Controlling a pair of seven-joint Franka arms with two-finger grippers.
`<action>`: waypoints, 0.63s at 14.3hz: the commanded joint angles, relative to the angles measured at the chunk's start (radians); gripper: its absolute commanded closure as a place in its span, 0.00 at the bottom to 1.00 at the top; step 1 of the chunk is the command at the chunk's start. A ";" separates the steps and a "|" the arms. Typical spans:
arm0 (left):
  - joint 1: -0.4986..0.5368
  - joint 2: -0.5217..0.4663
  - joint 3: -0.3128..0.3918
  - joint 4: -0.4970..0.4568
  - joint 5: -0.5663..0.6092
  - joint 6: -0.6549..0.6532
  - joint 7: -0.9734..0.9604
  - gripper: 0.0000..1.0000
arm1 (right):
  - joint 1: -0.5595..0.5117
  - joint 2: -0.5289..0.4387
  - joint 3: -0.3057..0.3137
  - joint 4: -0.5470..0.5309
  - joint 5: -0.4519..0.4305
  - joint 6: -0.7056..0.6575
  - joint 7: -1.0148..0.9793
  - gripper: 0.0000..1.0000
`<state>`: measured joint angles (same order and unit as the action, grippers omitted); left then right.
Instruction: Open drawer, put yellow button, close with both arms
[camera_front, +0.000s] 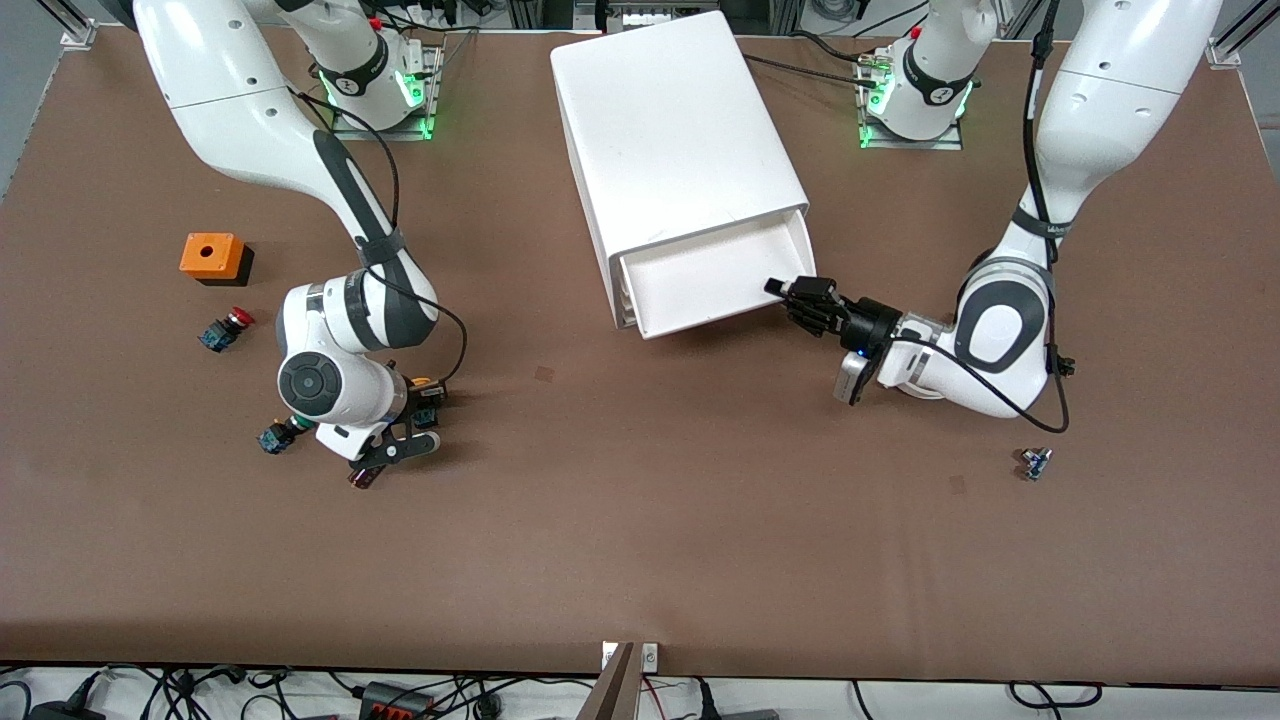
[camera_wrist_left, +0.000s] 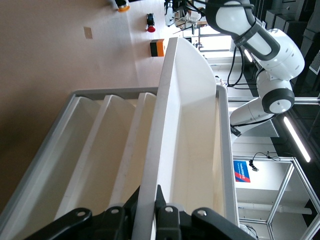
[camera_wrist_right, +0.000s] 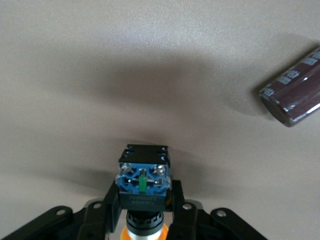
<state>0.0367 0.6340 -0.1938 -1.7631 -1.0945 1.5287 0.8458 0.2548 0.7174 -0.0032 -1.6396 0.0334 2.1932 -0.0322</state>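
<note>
The white cabinet stands at the table's middle. Its top drawer is pulled out and empty. My left gripper is shut on the drawer's front wall at the corner toward the left arm's end. In the left wrist view, the black fingers pinch that thin white wall. My right gripper is low over the table toward the right arm's end. It is closing on the yellow button. In the right wrist view, the button's blue base sits between the fingers and its orange cap points toward the wrist.
An orange box, a red-capped button and a green-capped button lie toward the right arm's end. A brown cylinder lies beside the right gripper and also shows in the right wrist view. A small blue part lies near the left arm.
</note>
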 joint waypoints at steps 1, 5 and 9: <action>-0.009 0.073 0.026 0.096 0.031 0.025 -0.016 0.99 | 0.000 -0.013 -0.003 0.023 0.005 -0.007 -0.014 0.95; -0.004 0.067 0.031 0.106 0.033 0.021 -0.021 0.00 | 0.007 -0.082 -0.001 0.117 0.005 -0.125 -0.025 1.00; 0.032 0.024 0.030 0.216 0.169 -0.042 -0.242 0.00 | 0.030 -0.075 0.002 0.441 0.014 -0.415 -0.034 1.00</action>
<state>0.0595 0.6779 -0.1650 -1.6429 -1.0142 1.5402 0.7481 0.2647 0.6240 -0.0018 -1.3679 0.0337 1.9081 -0.0474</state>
